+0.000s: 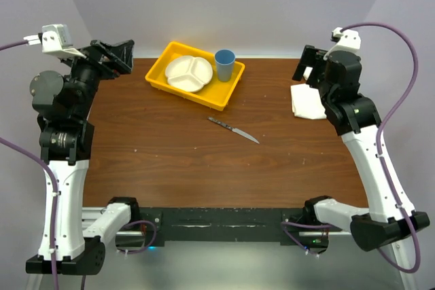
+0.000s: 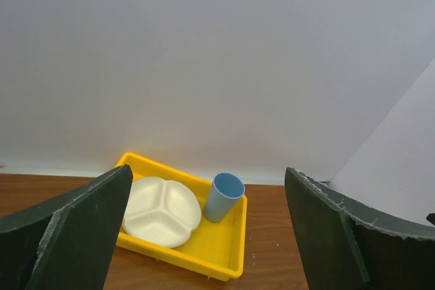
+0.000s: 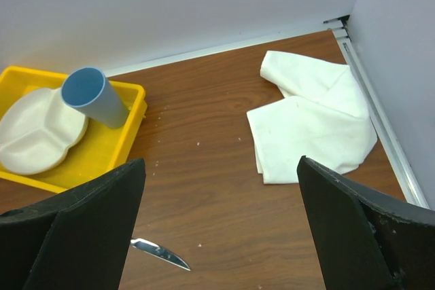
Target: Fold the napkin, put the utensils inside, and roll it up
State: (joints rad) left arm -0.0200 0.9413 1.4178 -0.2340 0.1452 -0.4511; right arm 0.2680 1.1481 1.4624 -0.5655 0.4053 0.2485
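Observation:
The white napkin (image 1: pixel 306 102) lies crumpled at the table's right edge, partly hidden by my right arm; it also shows in the right wrist view (image 3: pixel 314 124). The knife (image 1: pixel 233 130) lies alone near the table's middle, dark handle to the left; only its silver blade shows in the right wrist view. My right gripper (image 3: pixel 221 225) is open and empty, raised over the wood left of the napkin. My left gripper (image 2: pixel 207 225) is open and empty, held high at the far left corner, facing the tray.
A yellow tray (image 1: pixel 224 95) at the back centre holds a white divided plate (image 1: pixel 188 73) and a blue cup (image 1: pixel 225 64). Tray (image 2: pixel 221 257), plate (image 2: pixel 162 211) and cup (image 2: pixel 223 196) also show in the left wrist view. Grey walls stand close behind and beside the table.

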